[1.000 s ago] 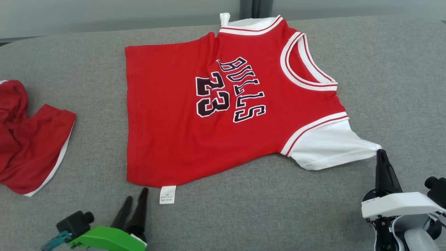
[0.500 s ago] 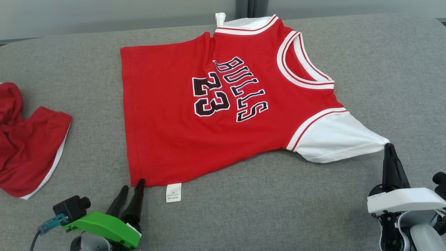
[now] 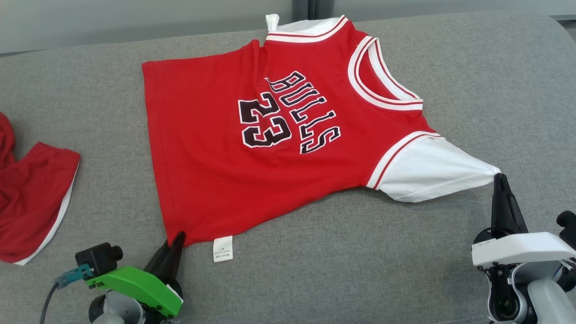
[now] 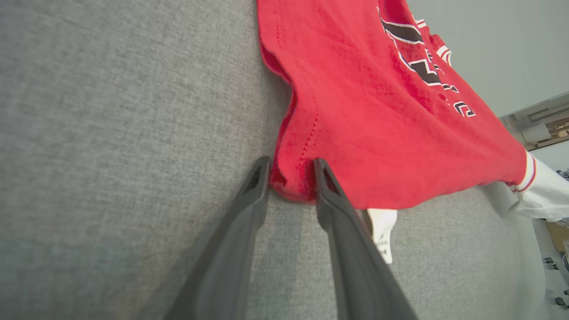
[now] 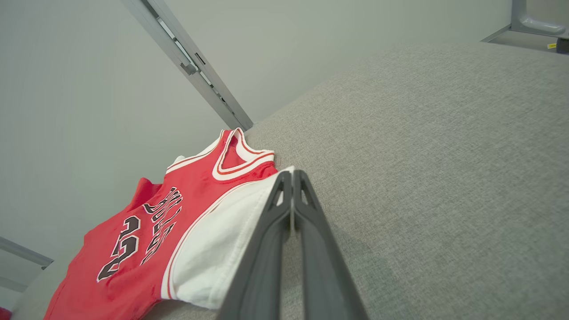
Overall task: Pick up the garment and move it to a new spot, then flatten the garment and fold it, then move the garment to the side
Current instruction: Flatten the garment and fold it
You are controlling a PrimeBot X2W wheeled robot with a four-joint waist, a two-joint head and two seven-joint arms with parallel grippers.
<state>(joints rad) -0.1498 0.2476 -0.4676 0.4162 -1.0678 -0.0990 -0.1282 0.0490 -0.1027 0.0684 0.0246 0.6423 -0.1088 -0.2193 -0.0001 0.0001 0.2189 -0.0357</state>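
Note:
The garment [image 3: 270, 148] is a red jersey with black "BULLS 23" and white sleeves, spread face up on the grey padded surface [image 3: 360, 252]. My left gripper [image 3: 177, 238] is at its near left hem corner. In the left wrist view the left gripper [image 4: 291, 171] has its jaws half closed around that corner of the garment [image 4: 378, 111], the red fabric bunched between them. My right gripper [image 3: 498, 177] is shut on the tip of the white sleeve [image 3: 427, 171], pulled to a point. The right wrist view has the right gripper [image 5: 292, 173] closed at the sleeve's edge of the garment [image 5: 133, 231].
A second red garment with white trim [image 3: 31, 198] lies crumpled at the left edge. A white care label [image 3: 222, 248] sticks out from the jersey's near hem. The surface's far edge meets a pale wall [image 3: 135, 18]. Bare grey surface [image 3: 495, 90] lies right of the jersey.
My left gripper moved forward onto the hem corner and its jaws narrowed around it. The right gripper stayed shut on the sleeve tip, now drawn out further. The head view shifted.

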